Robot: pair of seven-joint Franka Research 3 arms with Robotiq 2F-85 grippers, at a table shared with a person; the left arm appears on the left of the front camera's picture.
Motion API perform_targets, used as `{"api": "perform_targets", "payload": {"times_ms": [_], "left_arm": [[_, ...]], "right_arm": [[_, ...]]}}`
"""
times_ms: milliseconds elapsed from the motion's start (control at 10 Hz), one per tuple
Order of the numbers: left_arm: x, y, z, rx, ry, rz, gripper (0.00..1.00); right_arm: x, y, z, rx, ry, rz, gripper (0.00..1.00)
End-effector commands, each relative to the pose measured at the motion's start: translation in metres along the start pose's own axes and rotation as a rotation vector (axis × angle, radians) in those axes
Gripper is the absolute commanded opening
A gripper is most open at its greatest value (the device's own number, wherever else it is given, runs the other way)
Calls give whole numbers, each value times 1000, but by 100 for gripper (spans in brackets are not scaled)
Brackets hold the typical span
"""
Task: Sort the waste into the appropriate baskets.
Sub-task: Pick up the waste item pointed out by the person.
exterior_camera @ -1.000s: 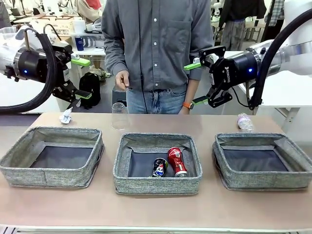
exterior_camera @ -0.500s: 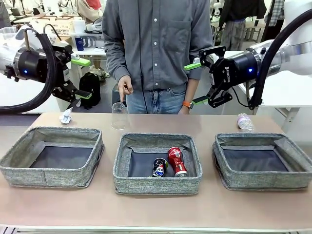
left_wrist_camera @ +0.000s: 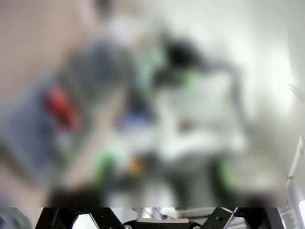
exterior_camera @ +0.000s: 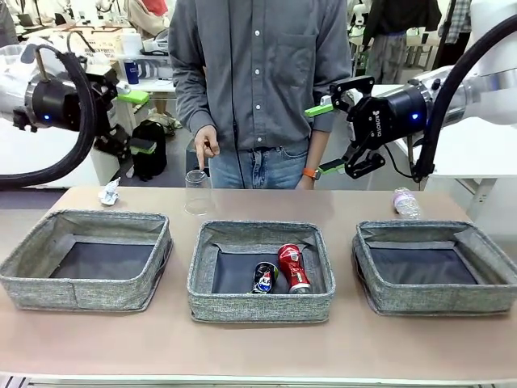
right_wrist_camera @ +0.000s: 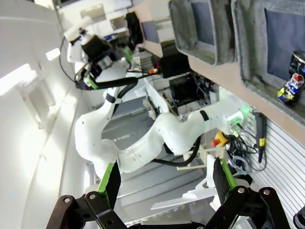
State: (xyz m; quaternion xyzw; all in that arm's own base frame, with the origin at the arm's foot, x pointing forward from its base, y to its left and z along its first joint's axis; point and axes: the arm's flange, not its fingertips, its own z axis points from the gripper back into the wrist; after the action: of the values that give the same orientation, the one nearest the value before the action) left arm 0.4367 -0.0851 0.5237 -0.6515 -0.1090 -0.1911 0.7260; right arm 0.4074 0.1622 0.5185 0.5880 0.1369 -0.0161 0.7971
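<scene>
Three grey baskets stand in a row: left (exterior_camera: 81, 218), middle (exterior_camera: 258, 309) and right (exterior_camera: 436, 305). A red can (exterior_camera: 293, 267) and a dark blue can (exterior_camera: 264, 277) lie in the middle one. Behind it stands a clear cup (exterior_camera: 197, 192), with the person's finger (exterior_camera: 203, 153) pointing down at its rim. A paper wad (exterior_camera: 109, 192) lies far left and a small clear bottle (exterior_camera: 406, 202) far right on the table. My left gripper (exterior_camera: 139, 121) hangs open high above the wad. My right gripper (exterior_camera: 321, 139) (right_wrist_camera: 167, 179) is open too, high beside the person's arm. The right wrist view catches the blue can (right_wrist_camera: 291, 86).
The person stands at the far edge behind the middle basket. A strip of bare tabletop (exterior_camera: 258, 347) runs in front of the baskets. The left wrist view is blurred. The right wrist view looks sideways at my left arm (right_wrist_camera: 95, 52) and two baskets (right_wrist_camera: 183, 28).
The person's hand has come down to point at the cup. My left gripper has risen slightly and turned. The right gripper has held still.
</scene>
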Motion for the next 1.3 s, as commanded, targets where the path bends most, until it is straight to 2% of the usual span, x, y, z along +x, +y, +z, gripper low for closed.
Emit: {"api": "perform_targets", "payload": {"times_ms": [0, 100, 200, 300, 400, 500, 600, 800, 900, 1000, 1100, 1200], "left_arm": [[22, 36, 1, -128, -210, -630, 100], [29, 40, 5, -119, -276, -700, 100], [36, 41, 9, -25, -295, -741, 100], [43, 42, 13, 169, -330, -796, 100], [49, 42, 15, 290, -326, -837, 100], [58, 42, 18, 418, -300, -807, 100], [50, 42, 21, 96, -317, -708, 100], [50, 42, 21, 96, -317, -708, 100], [55, 44, 22, 189, -303, -779, 100], [64, 52, 15, 91, -245, -955, 100], [79, 77, 15, 37, -92, -1100, 100], [86, 102, 14, -6, 9, -1104, 100]], "right_arm": [[0, 0, 2, -4, 11, 26, 100], [0, 0, 2, -4, 11, 26, 100], [0, 0, 2, -4, 11, 26, 100], [0, 0, 2, -4, 11, 26, 100], [0, 0, 2, -4, 11, 26, 100], [0, 0, 2, -4, 11, 26, 100], [0, 0, 2, -4, 11, 26, 100], [0, 0, 2, -4, 11, 26, 100], [0, 0, 2, -4, 11, 26, 100], [0, 0, 2, -4, 11, 26, 100], [0, 0, 2, -4, 11, 26, 100], [0, 0, 2, -4, 11, 26, 100]]}}
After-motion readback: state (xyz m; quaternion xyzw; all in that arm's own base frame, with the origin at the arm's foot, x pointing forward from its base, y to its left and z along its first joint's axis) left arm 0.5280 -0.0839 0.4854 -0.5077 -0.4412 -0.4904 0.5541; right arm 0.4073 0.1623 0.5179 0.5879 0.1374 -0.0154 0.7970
